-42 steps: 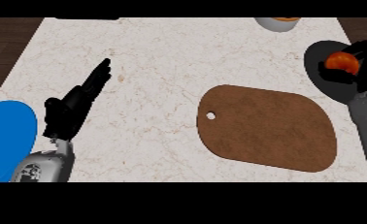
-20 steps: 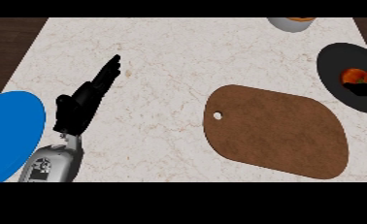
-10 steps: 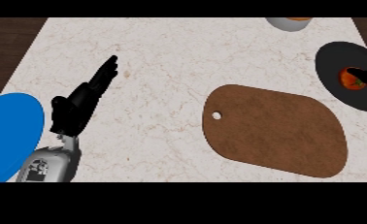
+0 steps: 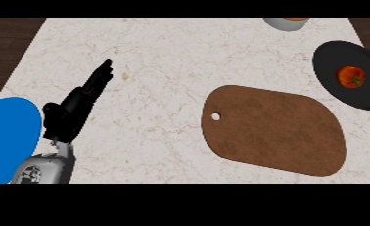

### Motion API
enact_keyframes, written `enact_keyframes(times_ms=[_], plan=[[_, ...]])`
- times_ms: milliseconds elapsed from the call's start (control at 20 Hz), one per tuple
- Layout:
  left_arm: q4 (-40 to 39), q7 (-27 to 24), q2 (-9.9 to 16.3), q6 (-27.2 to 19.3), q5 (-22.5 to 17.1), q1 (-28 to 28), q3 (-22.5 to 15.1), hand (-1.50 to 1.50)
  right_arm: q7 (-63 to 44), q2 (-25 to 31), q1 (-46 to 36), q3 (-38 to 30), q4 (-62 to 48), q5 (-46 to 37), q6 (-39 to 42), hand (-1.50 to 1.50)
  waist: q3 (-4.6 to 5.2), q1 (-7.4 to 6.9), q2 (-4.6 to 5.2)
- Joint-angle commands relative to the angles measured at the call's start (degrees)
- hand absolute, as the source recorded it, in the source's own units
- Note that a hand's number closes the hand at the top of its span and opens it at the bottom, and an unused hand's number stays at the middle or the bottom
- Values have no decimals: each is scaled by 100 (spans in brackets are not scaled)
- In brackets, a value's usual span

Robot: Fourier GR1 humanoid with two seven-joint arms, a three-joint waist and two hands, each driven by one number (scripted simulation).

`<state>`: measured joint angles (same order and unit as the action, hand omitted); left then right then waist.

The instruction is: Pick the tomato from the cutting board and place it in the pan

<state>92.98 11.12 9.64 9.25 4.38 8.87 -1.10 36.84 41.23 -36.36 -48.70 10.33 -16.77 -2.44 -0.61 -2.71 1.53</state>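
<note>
Red tomato, black pan, brown cutting board, white veined marble counter, blue plate, black left hand.

Single head view, steeply downward over counter, forearm entering bottom-left

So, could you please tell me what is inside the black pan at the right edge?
The tomato lies inside the pan, red with its green stem showing. The pan's right part runs past the view's edge, so anything there cannot be seen. The cutting board is bare.
</note>
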Motion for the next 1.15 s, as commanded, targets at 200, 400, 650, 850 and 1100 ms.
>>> enact_keyframes(times_ms=[200,400,650,850,1100], plan=[[21,141,-101,-41,51,-5,-82,0,1309,-9,772,-215,47,300,792,-150,12,68,-48],[43,100,-27,-38,98,-85,-15,0,1685,-251,1000,-244,-9,413,859,-150,24,91,-76],[-226,208,-36,15,34,245,67,0,2037,-328,1285,-183,-13,441,977,-150,22,127,-70],[-205,-40,-179,-97,150,-20,-18,0,2379,-427,1548,-139,42,519,1190,-150,28,147,-91],[-51,166,-134,-75,172,63,19,0,2489,-705,1634,-76,88,641,853,-150,36,170,-113]])
